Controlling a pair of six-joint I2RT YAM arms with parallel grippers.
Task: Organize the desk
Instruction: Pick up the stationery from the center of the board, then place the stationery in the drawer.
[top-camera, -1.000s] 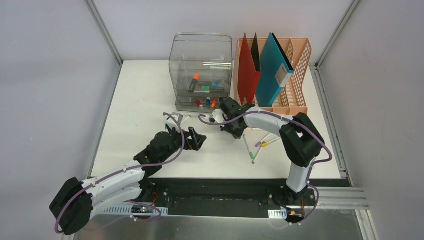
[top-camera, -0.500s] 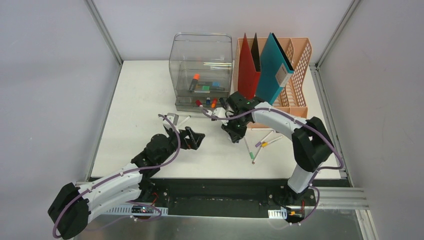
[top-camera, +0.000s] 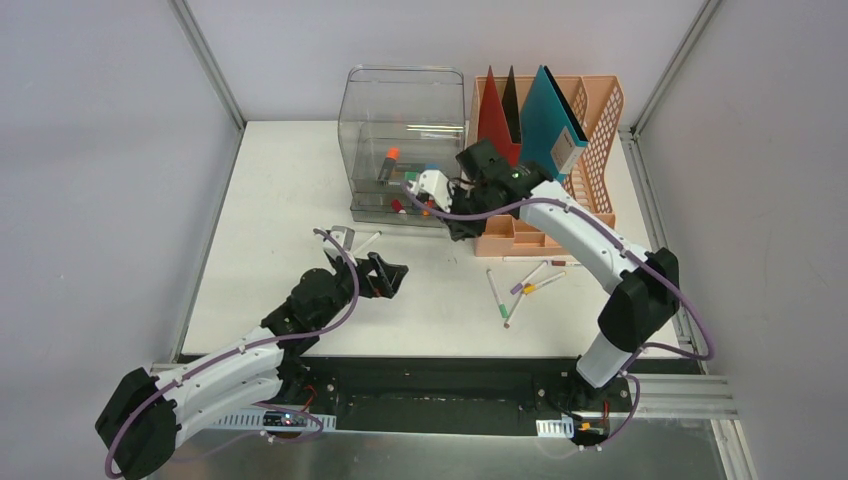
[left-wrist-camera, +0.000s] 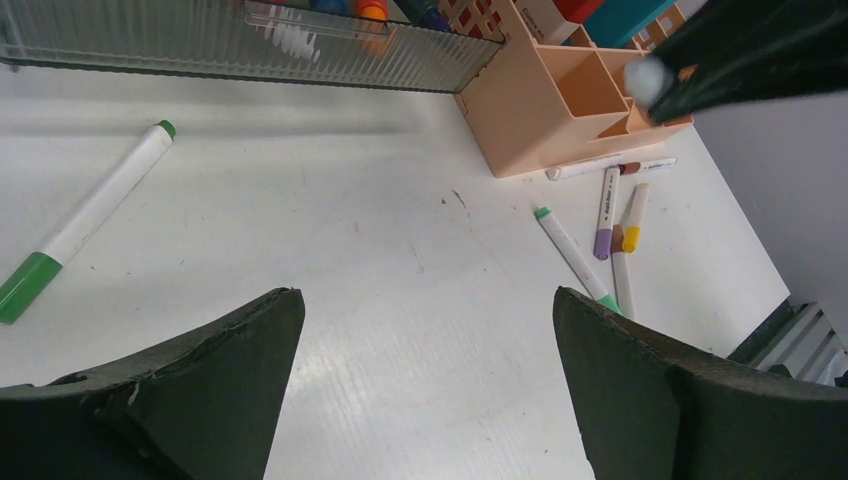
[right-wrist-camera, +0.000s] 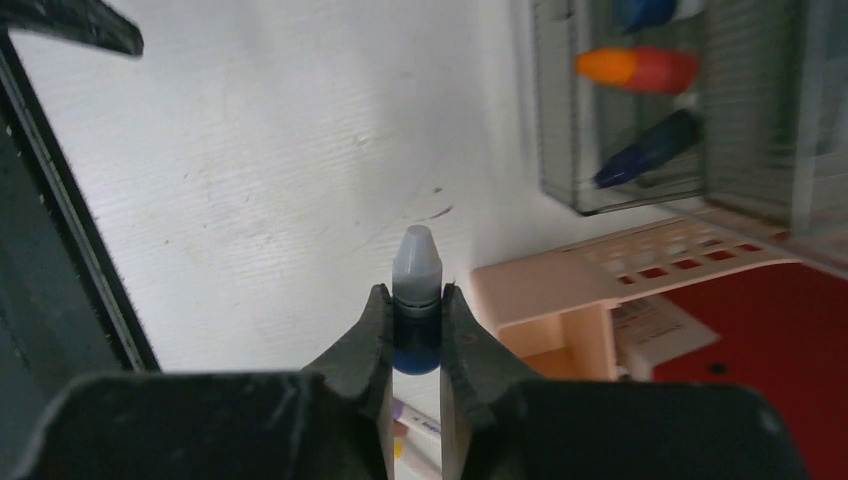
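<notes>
Right fingers (right-wrist-camera: 365, 345) clamped on blue marker (right-wrist-camera: 416, 300), left fingers (left-wrist-camera: 200, 390) apart, folder label (top-camera: 563, 150) unreadable

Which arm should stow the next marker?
Right: the right jaws are shut on a blue marker near the clear drawer box; the left jaws are open, empty and farther off.

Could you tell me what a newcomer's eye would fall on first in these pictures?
The right gripper, shut on a pale-capped blue marker, hangs in front of the clear drawer box and the peach file rack, neighbours on the far side of the desk. The red folder and teal folder stand in that rack; loose markers lie before it, and the left gripper gapes open over the desk.
</notes>
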